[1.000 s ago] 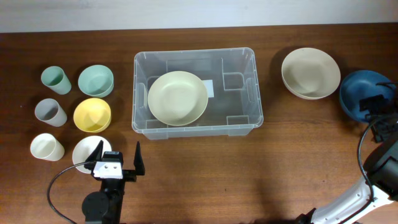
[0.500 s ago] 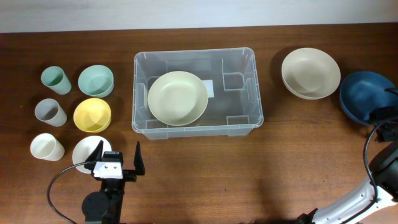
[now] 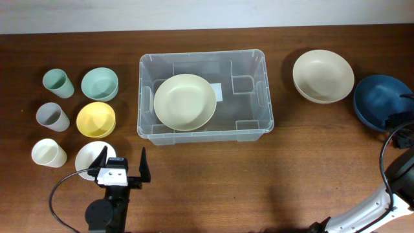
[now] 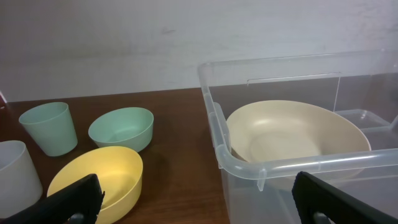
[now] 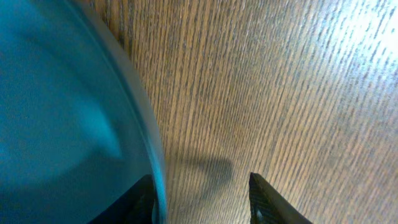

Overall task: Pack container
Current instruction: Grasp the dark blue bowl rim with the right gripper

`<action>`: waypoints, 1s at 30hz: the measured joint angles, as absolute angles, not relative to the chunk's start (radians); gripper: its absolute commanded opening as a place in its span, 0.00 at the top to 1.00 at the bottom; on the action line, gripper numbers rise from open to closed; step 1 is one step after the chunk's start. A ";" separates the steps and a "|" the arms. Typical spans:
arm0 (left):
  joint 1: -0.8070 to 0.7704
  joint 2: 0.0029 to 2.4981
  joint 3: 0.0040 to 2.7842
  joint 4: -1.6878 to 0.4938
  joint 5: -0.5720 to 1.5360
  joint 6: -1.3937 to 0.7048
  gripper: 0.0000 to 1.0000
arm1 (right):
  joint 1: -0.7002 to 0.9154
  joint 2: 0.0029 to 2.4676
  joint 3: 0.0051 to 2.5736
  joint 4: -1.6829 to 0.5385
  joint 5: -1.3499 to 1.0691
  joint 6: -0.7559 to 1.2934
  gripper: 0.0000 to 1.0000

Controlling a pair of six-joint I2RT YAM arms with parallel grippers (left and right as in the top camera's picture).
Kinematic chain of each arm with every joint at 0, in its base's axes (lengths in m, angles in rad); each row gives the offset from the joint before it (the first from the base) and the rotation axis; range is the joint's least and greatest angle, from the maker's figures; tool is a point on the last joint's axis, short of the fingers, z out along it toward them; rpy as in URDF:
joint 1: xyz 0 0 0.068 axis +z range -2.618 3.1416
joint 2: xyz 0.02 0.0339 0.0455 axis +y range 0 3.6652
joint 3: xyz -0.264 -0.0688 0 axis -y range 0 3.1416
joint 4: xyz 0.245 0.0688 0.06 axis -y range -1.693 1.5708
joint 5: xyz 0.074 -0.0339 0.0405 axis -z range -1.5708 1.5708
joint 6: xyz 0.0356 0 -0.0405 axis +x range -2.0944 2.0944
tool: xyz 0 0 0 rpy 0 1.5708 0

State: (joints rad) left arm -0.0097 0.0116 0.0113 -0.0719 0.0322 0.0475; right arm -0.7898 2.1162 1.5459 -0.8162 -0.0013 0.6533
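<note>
At the left end of the desk (image 3: 213, 181) stand three cups in a column: green cup (image 3: 58, 83), grey cup (image 3: 52, 117), white cup (image 3: 48, 153). Just beside them stand three bowls: green bowl (image 3: 99, 84), yellow bowl (image 3: 96, 120), white bowl (image 3: 86, 157).

My left end effector (image 3: 123, 158) sits at the near edge of the white bowl, its fingers spread fully apart and holding nothing.

Centre of the desk: the container (image 3: 259, 126), clear plastic, upright, open at the top. A cream bowl (image 3: 184, 101) lies inside it, in the left half. The left wrist view shows this bowl behind the container's near corner.

Right of the container, well apart from it, sits a beige bowl (image 3: 323, 76). A blue bowl (image 3: 378, 97) sits just beside that, at the desk's right edge.

My right end effector (image 5: 199, 180) is partly closed, with its jaws on either side of the blue bowl's rim. One finger is against the rim on the bowl's side. The other stands on the outer side, with bare wood showing between it and the rim. The rim is not clamped yet.
</note>
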 measured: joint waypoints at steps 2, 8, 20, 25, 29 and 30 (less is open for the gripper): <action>-0.010 0.012 0.011 -0.072 0.032 0.047 0.01 | -0.790 2.116 1.538 -0.809 -0.001 0.646 0.58; -0.010 0.012 0.011 -0.072 0.032 0.047 0.01 | -0.791 2.116 1.534 -0.803 -0.001 0.631 0.82; -0.010 0.012 0.011 -0.072 0.032 0.047 0.01 | -0.793 2.115 1.523 -0.763 -0.011 0.632 0.96; -0.010 0.012 0.011 -0.072 0.032 0.047 0.01 | -0.799 2.103 1.497 -0.732 -0.033 0.632 0.96; -0.010 0.012 0.011 -0.072 0.032 0.047 0.01 | -0.804 2.102 1.493 -0.720 -0.062 0.631 0.96; -0.010 0.012 0.011 -0.072 0.032 0.047 0.01 | -0.805 2.102 1.491 -0.718 -0.068 0.632 0.96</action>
